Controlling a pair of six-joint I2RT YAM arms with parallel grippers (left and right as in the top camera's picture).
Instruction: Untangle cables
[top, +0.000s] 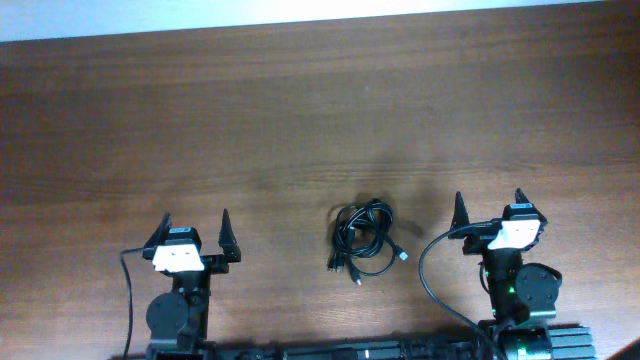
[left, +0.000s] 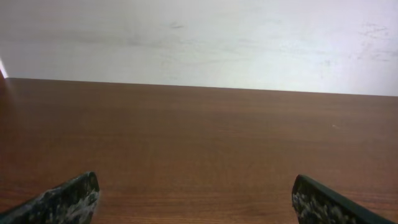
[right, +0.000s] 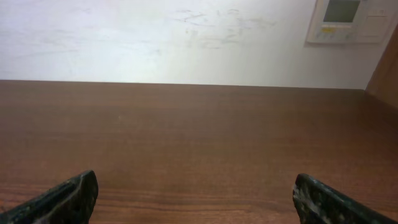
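Observation:
The cables (top: 362, 238) lie as one small black tangle of loops on the brown table (top: 300, 110), near the front edge, with small plugs poking out at the bottom and right. My left gripper (top: 195, 222) stands open well to the left of the tangle, fingers wide apart. To the right of the tangle my right gripper (top: 490, 203) is open too. Neither touches the cables. Both wrist views show only bare wood between the fingertips (left: 74, 196) (right: 71, 194); the cables are out of those views.
A black wire (top: 432, 275) curves from the right arm's base, and another (top: 128, 295) runs beside the left arm's base. A pale wall (left: 199, 37) rises beyond the table's far edge, with a white wall panel (right: 348, 20) at the upper right.

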